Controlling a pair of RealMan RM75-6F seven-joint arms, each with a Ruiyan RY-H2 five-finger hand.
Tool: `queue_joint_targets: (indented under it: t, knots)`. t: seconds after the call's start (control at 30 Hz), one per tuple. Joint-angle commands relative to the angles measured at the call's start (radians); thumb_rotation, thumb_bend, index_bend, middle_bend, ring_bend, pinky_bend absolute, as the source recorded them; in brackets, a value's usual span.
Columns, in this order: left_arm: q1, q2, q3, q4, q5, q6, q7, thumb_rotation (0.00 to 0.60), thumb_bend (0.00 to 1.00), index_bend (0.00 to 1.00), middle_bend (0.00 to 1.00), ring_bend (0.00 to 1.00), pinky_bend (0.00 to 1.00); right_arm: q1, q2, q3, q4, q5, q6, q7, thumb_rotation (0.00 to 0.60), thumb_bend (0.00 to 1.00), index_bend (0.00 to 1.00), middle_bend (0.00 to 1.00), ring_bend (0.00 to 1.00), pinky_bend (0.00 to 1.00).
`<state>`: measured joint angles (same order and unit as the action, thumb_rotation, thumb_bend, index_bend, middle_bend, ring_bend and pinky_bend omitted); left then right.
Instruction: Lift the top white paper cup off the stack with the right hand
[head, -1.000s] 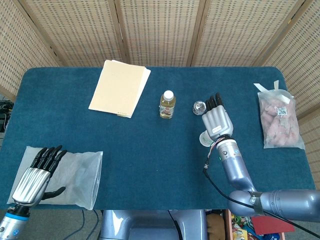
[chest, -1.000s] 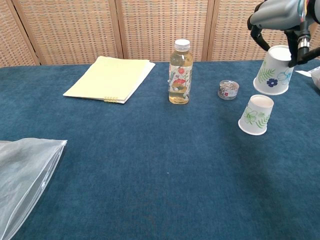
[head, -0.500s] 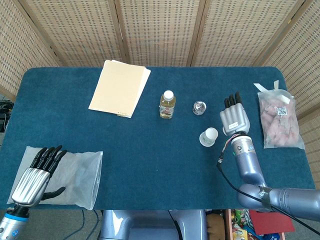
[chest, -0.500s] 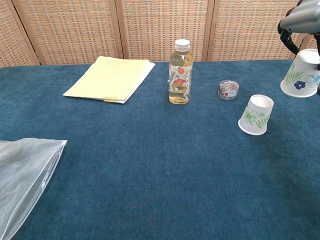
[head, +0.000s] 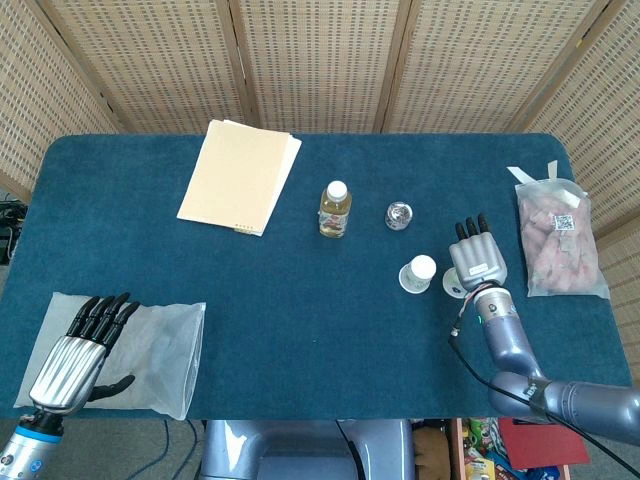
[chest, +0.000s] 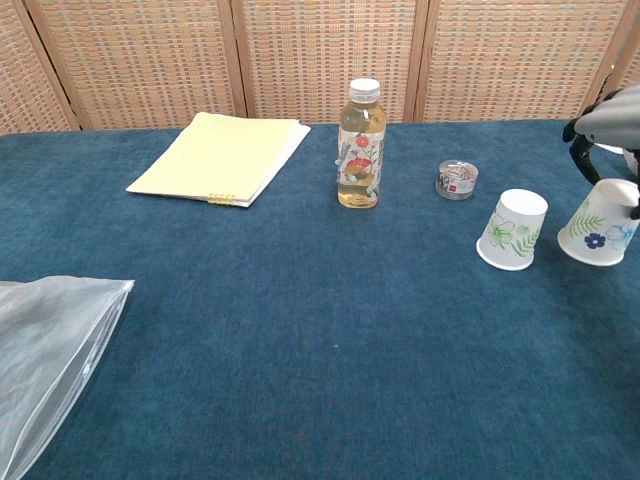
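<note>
A white paper cup with green leaf print (chest: 512, 231) stands upside down on the blue table, seen from above as a white disc (head: 417, 273). To its right, a second floral white paper cup (chest: 598, 236) is tilted, its rim just above the table surface, and my right hand (chest: 606, 128) grips it from above. In the head view the right hand (head: 477, 262) covers most of this cup (head: 454, 285). My left hand (head: 72, 360) hovers at the table's near left edge over a clear plastic bag (head: 155, 355), fingers apart, holding nothing.
A juice bottle (chest: 360, 145) stands mid-table, with a small clear jar (chest: 456, 179) to its right. A yellow notepad (head: 240, 175) lies at the back left. A bag of pink items (head: 560, 238) lies at the right edge, just right of the right hand.
My right hand has carried the cup rightward and down, from above the standing cup to a spot beside it just above the table. The left hand barely moved.
</note>
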<state>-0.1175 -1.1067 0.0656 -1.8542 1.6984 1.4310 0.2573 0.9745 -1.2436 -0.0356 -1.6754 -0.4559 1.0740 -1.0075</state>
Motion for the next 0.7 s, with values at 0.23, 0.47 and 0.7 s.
queue_joint_targets:
  t: [0.23,0.47,0.7]
  knots:
    - [0.0,-0.001,0.0,-0.001,0.002,0.0,0.002,0.6,0.15,0.0,0.0,0.0,0.0,-0.041,-0.039,-0.012,0.06,-0.043,-0.035,0.058,0.6,0.2,0.48,0.02,0.0,0.0]
    - [0.001,0.0,0.0,-0.003,0.001,0.002,0.001,0.6,0.15,0.0,0.0,0.0,0.0,-0.041,-0.033,-0.018,0.051,-0.034,-0.012,0.026,0.6,0.2,0.16,0.0,0.0,0.0]
    - [0.004,0.006,-0.002,-0.001,-0.006,0.009,-0.014,0.6,0.15,0.0,0.0,0.0,0.0,-0.036,0.016,-0.007,-0.034,0.037,0.05,-0.026,0.6,0.2,0.05,0.0,0.0,0.0]
